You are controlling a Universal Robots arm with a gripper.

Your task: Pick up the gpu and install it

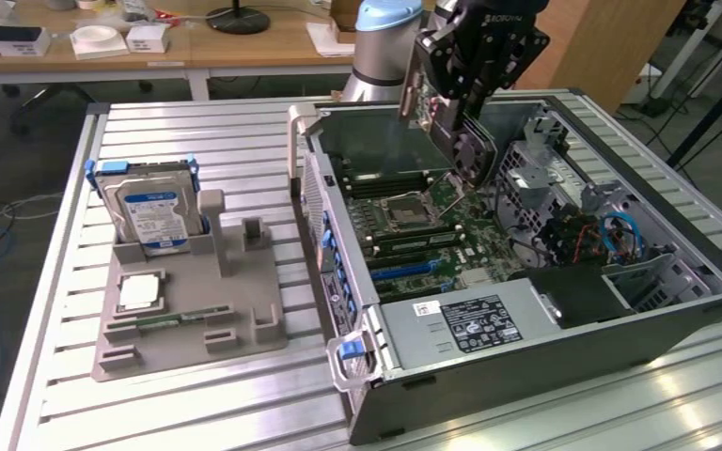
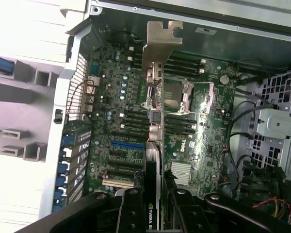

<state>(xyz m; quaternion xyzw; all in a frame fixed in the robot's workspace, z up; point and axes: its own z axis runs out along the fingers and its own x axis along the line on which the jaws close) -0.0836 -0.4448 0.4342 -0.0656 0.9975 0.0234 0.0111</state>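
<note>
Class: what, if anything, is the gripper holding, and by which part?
The gripper holds the gpu, fingers clamped on its black body, at the end away from its silver bracket.

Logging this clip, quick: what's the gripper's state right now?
The gripper is shut on the gpu, above the open computer case.

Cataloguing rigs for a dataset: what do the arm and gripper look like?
The arm is silver-grey and cylindrical, with a light blue joint cap. The gripper is black and blocky, with white lettering on its body.
</note>
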